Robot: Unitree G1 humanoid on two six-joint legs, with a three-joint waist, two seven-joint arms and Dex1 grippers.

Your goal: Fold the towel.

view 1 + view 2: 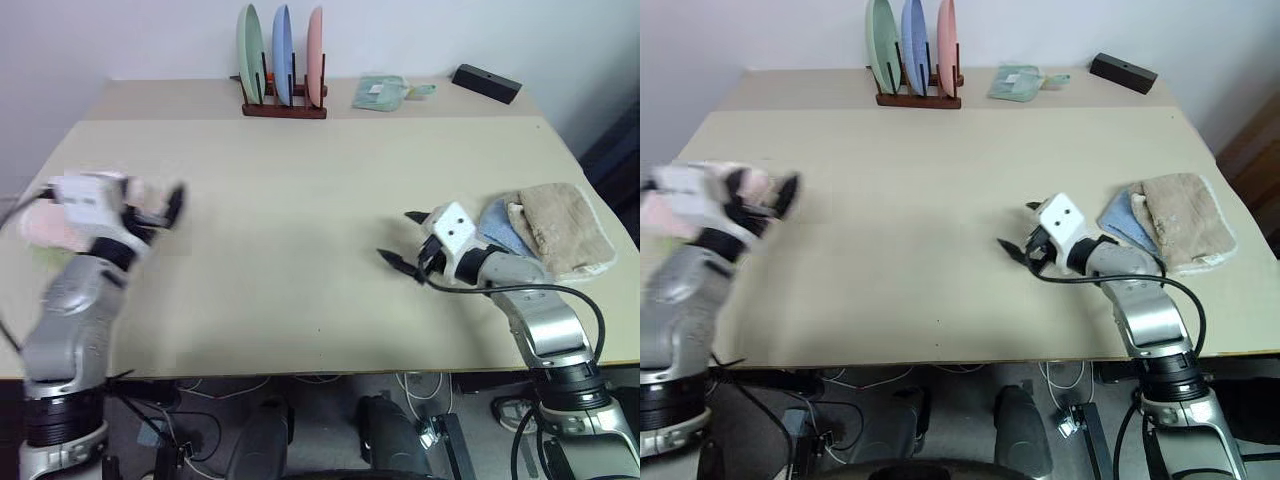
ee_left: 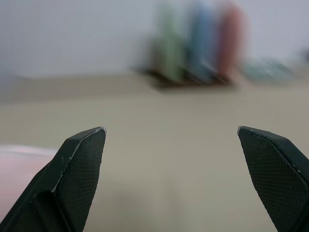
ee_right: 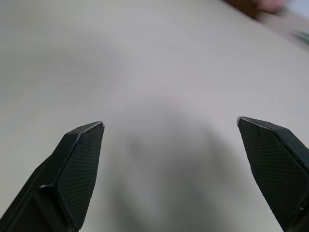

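Pale pink fluffy terry towel (image 1: 48, 228) lies bunched at the left edge of the beige desk (image 1: 300, 230), just behind the left hand (image 2: 171, 140), whose two black fingers stand wide apart and hold nothing. Over the bare desk to the right, the right hand (image 1: 408, 240) also gapes wide and empty, just beside a folded blue cloth (image 1: 500, 228) and a folded beige terry cloth (image 1: 565, 228) near the right edge. A wooden rack with green, blue and pink plates (image 1: 283, 70), a light green cloth (image 1: 380, 92) and a black box (image 1: 487, 82) stand along the far side.
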